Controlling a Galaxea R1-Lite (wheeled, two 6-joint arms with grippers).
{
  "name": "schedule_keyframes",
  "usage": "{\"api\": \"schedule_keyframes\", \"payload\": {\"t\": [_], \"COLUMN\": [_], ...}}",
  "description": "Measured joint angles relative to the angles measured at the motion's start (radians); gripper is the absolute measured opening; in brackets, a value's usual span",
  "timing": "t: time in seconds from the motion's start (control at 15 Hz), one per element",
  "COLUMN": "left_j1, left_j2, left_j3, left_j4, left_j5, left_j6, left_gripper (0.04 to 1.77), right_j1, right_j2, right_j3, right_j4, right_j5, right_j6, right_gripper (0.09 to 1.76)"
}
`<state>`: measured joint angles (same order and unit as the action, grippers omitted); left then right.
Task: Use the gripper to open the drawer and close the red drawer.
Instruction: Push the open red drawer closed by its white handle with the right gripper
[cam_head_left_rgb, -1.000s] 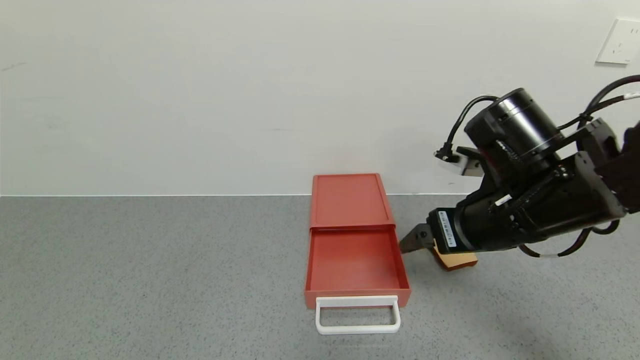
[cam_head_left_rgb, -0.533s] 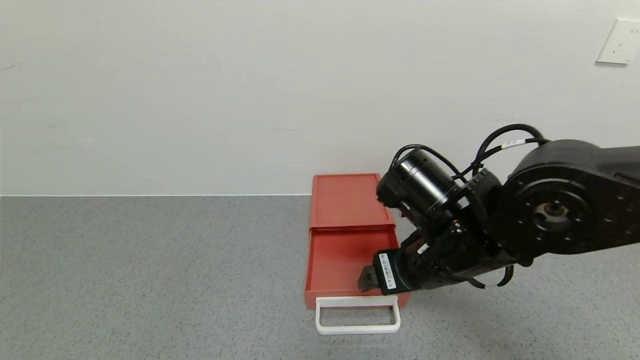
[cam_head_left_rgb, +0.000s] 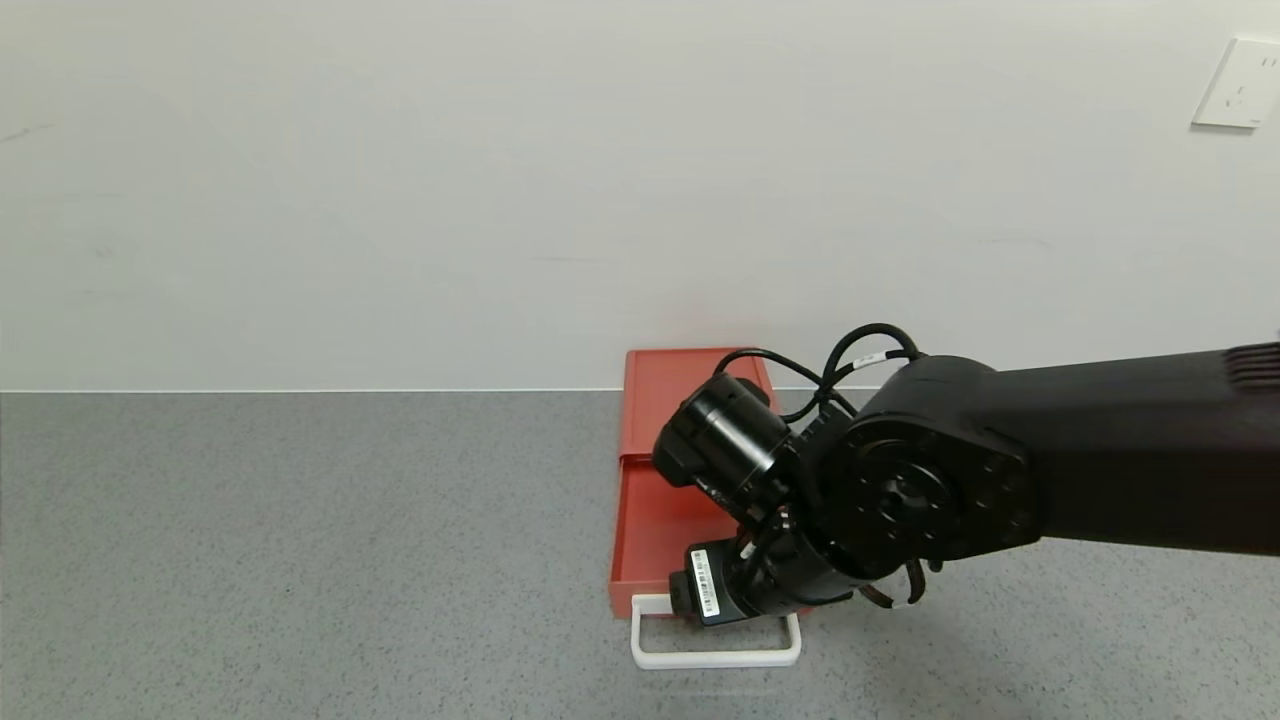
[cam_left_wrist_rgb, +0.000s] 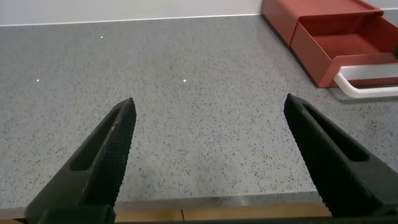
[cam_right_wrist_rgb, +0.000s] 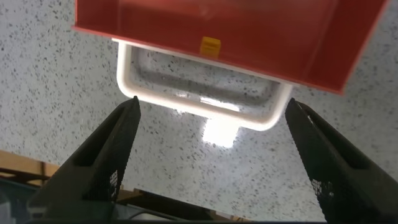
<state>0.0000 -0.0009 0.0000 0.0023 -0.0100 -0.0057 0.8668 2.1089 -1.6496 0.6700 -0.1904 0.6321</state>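
The red drawer (cam_head_left_rgb: 695, 400) is a flat brick-red box at the table's middle, against the wall. Its tray (cam_head_left_rgb: 650, 520) is slid out toward me, with the white loop handle (cam_head_left_rgb: 715, 655) at its front. My right gripper (cam_head_left_rgb: 690, 598) hangs over the tray's front wall and the handle. In the right wrist view it (cam_right_wrist_rgb: 212, 106) is open, its fingers spread a little narrower than the handle (cam_right_wrist_rgb: 249, 118), with the tray's front wall (cam_right_wrist_rgb: 261, 43) just beyond. My left gripper (cam_left_wrist_rgb: 208, 102) is open and empty over bare table, left of the drawer (cam_left_wrist_rgb: 336, 37).
A grey speckled table (cam_head_left_rgb: 300, 550) runs to a white wall. A wall socket (cam_head_left_rgb: 1240, 82) is at the top right. The table's front edge (cam_left_wrist_rgb: 186, 208) lies just below my left gripper. The right arm (cam_head_left_rgb: 1100, 480) covers the table to the drawer's right.
My right arm has swung left and toward me, from beside the drawer's right side to over the tray's front and handle. The tan slice seen earlier is now hidden. The drawer has not moved.
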Motion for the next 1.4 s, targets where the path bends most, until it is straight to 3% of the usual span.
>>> {"api": "schedule_keyframes", "payload": {"t": [0.33,0.73,1.13,1.4], "left_j1": [0.000,0.000,0.000,0.000], "left_j2": [0.000,0.000,0.000,0.000], "left_j3": [0.000,0.000,0.000,0.000], "left_j4": [0.001,0.001,0.002,0.002], "left_j5": [0.000,-0.001,0.000,-0.001], "left_j6": [0.000,0.000,0.000,-0.001], "left_gripper": [1.72,1.72,1.72,1.72], "right_j1": [0.018,0.031,0.066,0.090], "right_j2": [0.084,0.116,0.086,0.029], "right_j3": [-0.121,-0.143,-0.074,0.056], "right_j4": [0.113,0.123,0.103,-0.063], "right_j5": [-0.005,-0.006,-0.049,-0.079], "right_j6": [0.099,0.140,0.184,0.187], "right_gripper": [1.71,1.71,1.71,1.71]}}
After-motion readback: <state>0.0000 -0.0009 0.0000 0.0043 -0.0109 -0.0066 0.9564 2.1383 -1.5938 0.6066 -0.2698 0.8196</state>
